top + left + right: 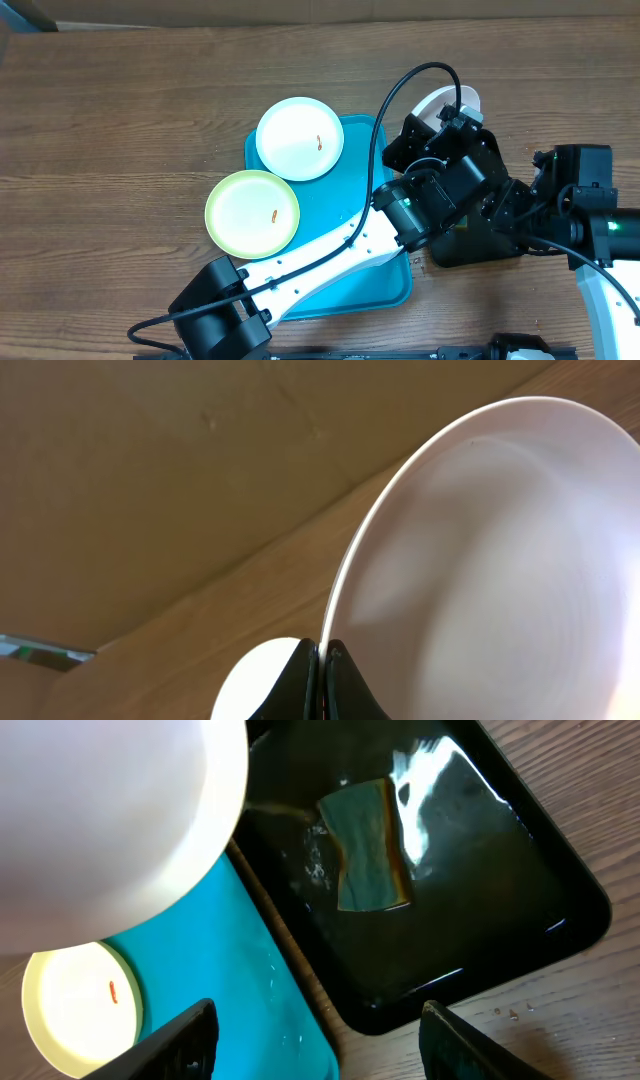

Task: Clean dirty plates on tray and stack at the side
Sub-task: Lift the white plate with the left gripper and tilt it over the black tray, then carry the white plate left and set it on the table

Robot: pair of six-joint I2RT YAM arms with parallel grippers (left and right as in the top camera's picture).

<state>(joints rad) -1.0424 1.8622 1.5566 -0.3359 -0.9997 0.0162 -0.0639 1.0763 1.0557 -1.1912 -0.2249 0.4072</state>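
Closest to the robot, the near edge of the blue tray (pixel 385 285) lies on the wood table (pixel 120 120), and the left arm reaches over it toward the far right. The right gripper (pixel 320 1020) hangs over the spot where the tray meets the black tray (pixel 520 920). Its two fingers (pixel 190 1035) are spread wide, with nothing between them. The black tray sits on the table, right beside the tray's right edge. It looks shiny and wet, and a green sponge (pixel 368 845) lies flat in it. Farther in, the green plate (pixel 253 213) lies flat on the tray's left edge, and part of it sticks out over the table. It has a small orange smear near its middle. Just past it, a white plate (pixel 300 138) lies flat on the tray's far left corner, and it has a small orange smear too. The two plates are right beside each other. Farthest away, near the tray's far right corner, the left gripper (pixel 321 660) has its fingers pressed together on the rim of the held plate (pixel 500 560). This plate is white. It is up in the air, off the tray, and tipped up on its edge.
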